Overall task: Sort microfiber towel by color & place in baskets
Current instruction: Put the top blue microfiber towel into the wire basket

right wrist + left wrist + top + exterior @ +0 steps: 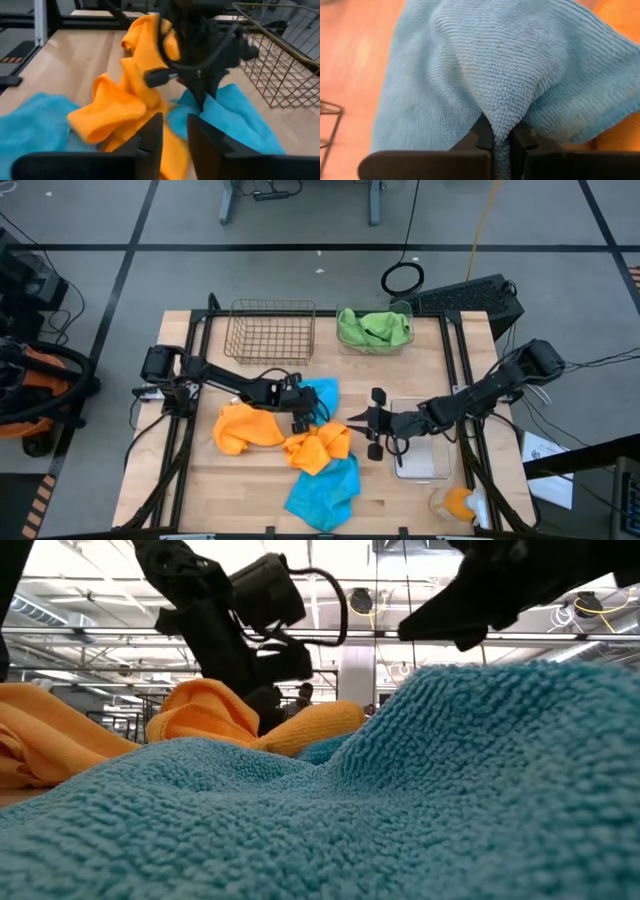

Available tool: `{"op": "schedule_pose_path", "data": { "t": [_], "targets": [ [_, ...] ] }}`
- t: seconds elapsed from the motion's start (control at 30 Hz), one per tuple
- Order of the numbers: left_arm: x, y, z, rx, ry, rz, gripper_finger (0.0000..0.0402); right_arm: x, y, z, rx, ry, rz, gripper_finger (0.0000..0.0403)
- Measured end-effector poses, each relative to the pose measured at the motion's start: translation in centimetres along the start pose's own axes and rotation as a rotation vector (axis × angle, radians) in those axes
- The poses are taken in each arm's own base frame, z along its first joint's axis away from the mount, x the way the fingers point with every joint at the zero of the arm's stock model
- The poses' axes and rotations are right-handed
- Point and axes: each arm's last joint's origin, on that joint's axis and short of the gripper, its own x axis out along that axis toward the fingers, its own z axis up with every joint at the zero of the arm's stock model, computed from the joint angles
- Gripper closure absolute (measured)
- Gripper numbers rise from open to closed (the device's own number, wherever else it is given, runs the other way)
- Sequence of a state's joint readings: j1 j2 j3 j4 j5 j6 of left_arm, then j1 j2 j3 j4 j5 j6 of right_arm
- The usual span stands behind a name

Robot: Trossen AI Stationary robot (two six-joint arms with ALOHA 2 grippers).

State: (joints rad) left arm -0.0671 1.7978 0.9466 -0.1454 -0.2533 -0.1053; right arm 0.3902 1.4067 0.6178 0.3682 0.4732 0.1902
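Observation:
My left gripper [303,408] reaches in from the table's left and is shut on a blue towel [322,394] at the table's middle. Two orange towels [245,428] [320,448] lie bunched beside it. A second blue towel [325,490] lies by the near edge and fills the low view [400,790]. My right gripper [352,421] hovers just right of the orange pile, narrowly open and holding nothing [174,135]. A green towel [375,327] lies in a clear bin [404,308] at the far edge, next to the wire basket [270,332]. Another clear bin [420,463] sits under my right arm. My left gripper pinches a raised fold of the blue towel [501,120] between its two fingers [482,135]. It comes slanting down from the table's left [202,92]. The pinched fold stands up as a peak; the rest of the towel [240,122] spreads out on the table.
Bare wood shows left of the orange towels [190,480] and between the wire basket and the pile. A yellow-orange object [455,502] sits at the near right corner. A dark keyboard-like object [470,295] lies off the far right corner.

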Motion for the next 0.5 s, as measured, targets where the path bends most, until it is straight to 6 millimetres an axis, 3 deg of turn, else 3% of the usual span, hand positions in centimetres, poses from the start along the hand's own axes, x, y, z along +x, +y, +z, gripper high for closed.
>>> {"op": "schedule_pose_path", "data": {
  "t": [0.3,0.5],
  "targets": [
    [-2.5,-1.4,2.1,0.003,-0.122,0.078,0.0385,2.6,-1.0,-0.4,0.035,-0.076,-0.050,0.0228],
    [-4.3,-2.8,2.7,0.033,-0.201,0.085,0.0385,3.4,-1.5,-0.6,0.089,-0.095,-0.097,0.0182]
  ]
}}
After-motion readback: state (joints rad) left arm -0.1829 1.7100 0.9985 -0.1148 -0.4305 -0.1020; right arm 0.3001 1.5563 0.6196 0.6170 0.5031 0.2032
